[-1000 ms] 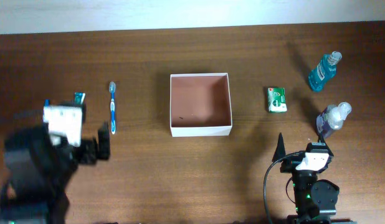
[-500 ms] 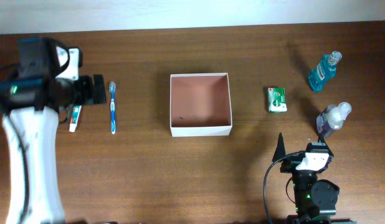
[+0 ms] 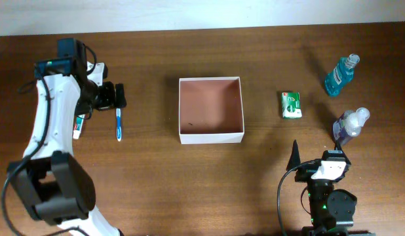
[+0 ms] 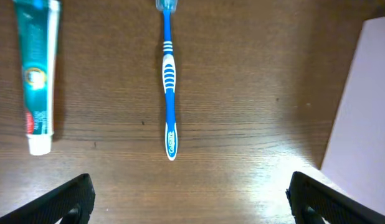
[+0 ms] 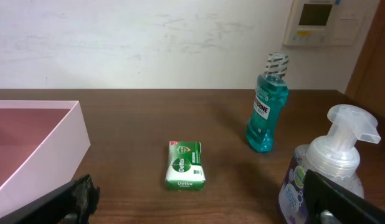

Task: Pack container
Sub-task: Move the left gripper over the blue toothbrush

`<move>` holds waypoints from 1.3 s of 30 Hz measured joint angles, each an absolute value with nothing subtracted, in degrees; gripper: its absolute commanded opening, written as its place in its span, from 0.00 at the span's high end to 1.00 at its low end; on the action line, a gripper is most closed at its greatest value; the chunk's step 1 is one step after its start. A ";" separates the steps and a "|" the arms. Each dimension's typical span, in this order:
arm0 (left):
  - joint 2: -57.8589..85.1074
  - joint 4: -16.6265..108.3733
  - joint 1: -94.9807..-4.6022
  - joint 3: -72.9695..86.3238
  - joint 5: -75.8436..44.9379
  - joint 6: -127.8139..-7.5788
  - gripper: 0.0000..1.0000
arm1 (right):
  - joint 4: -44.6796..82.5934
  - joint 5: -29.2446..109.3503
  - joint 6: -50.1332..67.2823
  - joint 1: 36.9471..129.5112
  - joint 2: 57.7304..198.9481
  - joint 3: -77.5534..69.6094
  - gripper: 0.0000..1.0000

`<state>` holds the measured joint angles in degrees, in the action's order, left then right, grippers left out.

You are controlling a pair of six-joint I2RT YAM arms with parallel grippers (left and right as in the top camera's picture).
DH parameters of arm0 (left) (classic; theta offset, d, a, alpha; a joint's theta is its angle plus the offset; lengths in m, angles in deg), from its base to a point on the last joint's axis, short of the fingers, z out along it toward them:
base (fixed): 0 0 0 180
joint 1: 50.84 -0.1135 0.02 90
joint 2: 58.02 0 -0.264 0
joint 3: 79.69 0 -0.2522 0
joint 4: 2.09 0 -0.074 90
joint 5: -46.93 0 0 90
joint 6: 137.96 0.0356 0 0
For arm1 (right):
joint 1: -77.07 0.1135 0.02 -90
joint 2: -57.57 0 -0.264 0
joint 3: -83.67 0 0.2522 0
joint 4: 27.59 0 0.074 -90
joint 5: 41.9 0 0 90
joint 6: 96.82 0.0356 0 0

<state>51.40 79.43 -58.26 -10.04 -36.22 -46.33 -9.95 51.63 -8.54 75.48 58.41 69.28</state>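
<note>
The container (image 3: 212,137) is a square white-walled box with a reddish-brown floor at the table's middle, with nothing in it. A blue toothbrush (image 3: 118,122) and a toothpaste tube (image 3: 77,124) lie to its left. My left gripper (image 3: 114,96) is open and empty above the toothbrush's head end. In the left wrist view the toothbrush (image 4: 169,93) lies ahead between the open fingers (image 4: 191,202), with the toothpaste (image 4: 38,68) on the left and the container wall (image 4: 361,106) on the right. My right gripper (image 3: 320,157) is open and empty at the front right.
A green soap packet (image 3: 291,105) lies right of the container. A blue mouthwash bottle (image 3: 340,75) and a purple pump bottle (image 3: 350,126) stand at the far right. The right wrist view shows the soap (image 5: 185,165), mouthwash (image 5: 266,109), pump bottle (image 5: 323,168) and container corner (image 5: 55,143).
My left arm has swung from the front left toward the back and then right, ending over the toothbrush's head end. The right arm has not moved.
</note>
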 measured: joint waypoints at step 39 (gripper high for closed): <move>67.05 67.63 -58.26 -10.04 -36.46 -45.76 0.01 | -9.95 51.60 -8.52 75.46 58.41 69.28 0.02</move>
